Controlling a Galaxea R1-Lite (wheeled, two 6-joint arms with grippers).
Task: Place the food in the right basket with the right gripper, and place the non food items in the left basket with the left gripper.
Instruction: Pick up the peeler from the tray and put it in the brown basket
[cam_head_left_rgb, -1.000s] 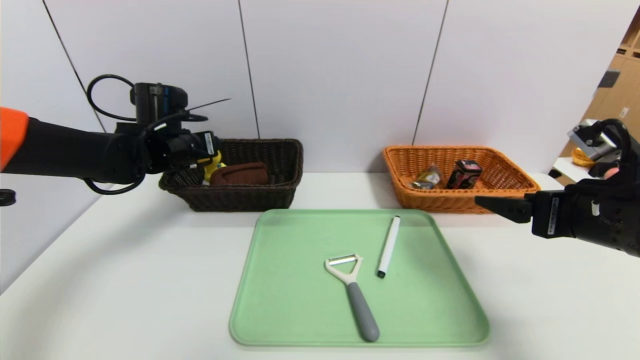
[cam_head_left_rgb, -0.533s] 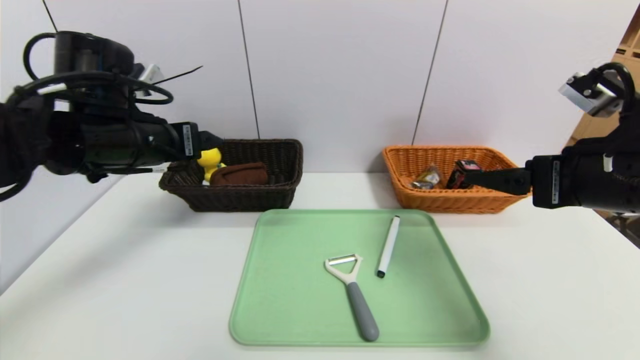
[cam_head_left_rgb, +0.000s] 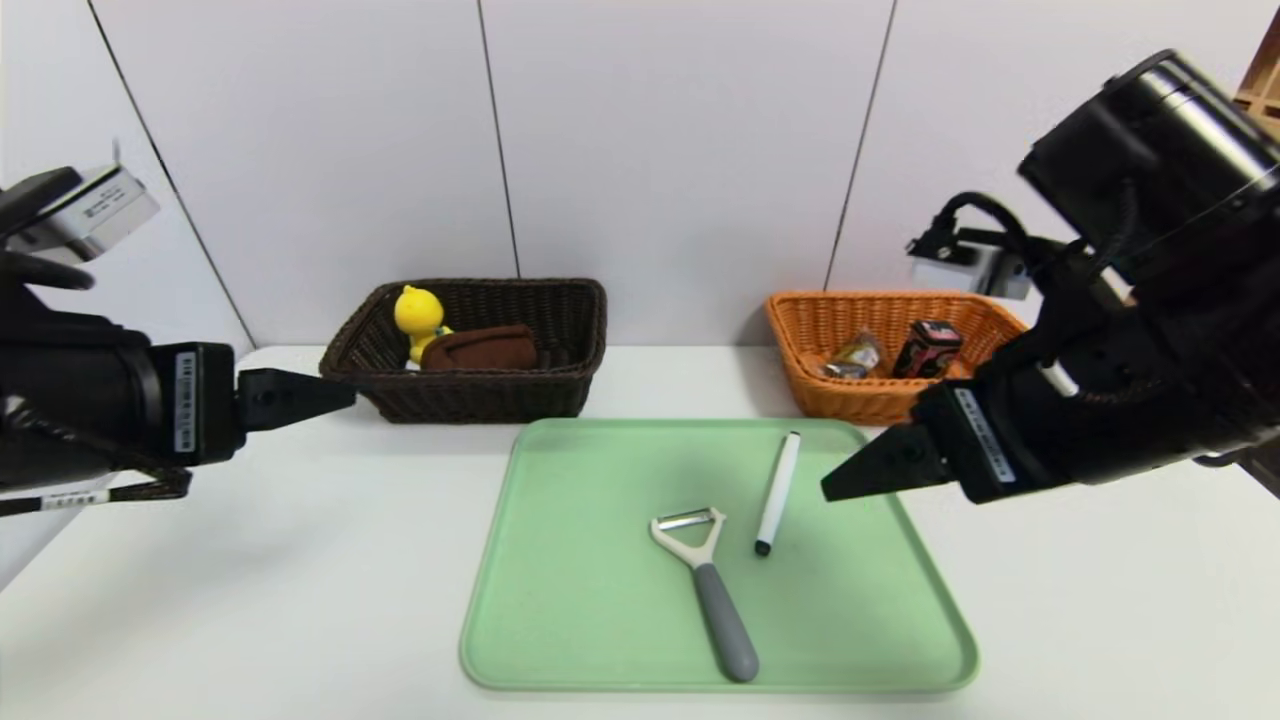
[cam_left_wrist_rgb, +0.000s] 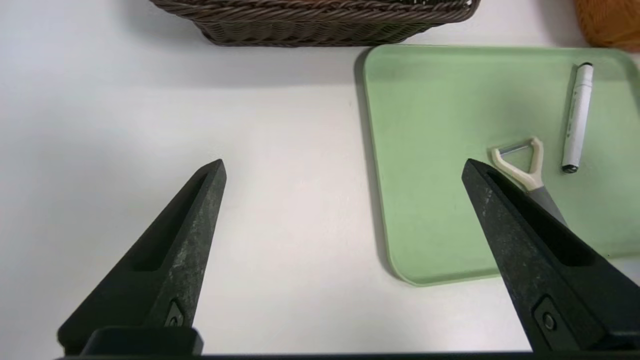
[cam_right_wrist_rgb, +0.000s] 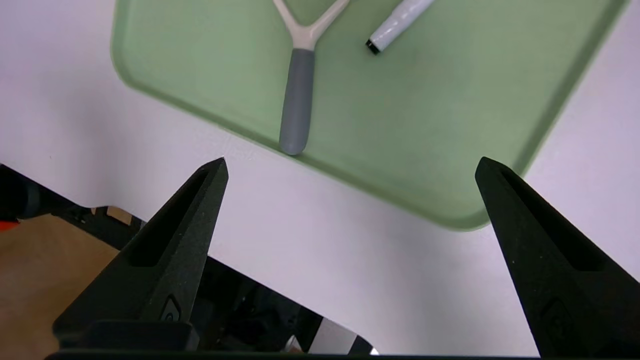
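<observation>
A peeler (cam_head_left_rgb: 710, 590) with a grey handle and a white marker (cam_head_left_rgb: 777, 492) lie on the green tray (cam_head_left_rgb: 560, 620). The dark left basket (cam_head_left_rgb: 500, 395) holds a yellow toy (cam_head_left_rgb: 417, 313) and a brown pouch (cam_head_left_rgb: 480, 348). The orange right basket (cam_head_left_rgb: 860, 400) holds a wrapped snack (cam_head_left_rgb: 852, 358) and a dark packet (cam_head_left_rgb: 928, 348). My left gripper (cam_head_left_rgb: 340, 396) hangs open and empty over the table, left of the tray. My right gripper (cam_head_left_rgb: 835, 488) is open and empty above the tray's right edge, near the marker. The left wrist view shows the peeler (cam_left_wrist_rgb: 525, 167) and marker (cam_left_wrist_rgb: 577, 117).
The white table's front edge (cam_right_wrist_rgb: 200, 250) shows in the right wrist view, with the robot's base below it. A grey panelled wall stands behind both baskets. Bare table lies on both sides of the tray.
My left gripper has pulled back from over the left basket, down and to the left. My right arm has swung from beside the orange basket toward the tray's right edge.
</observation>
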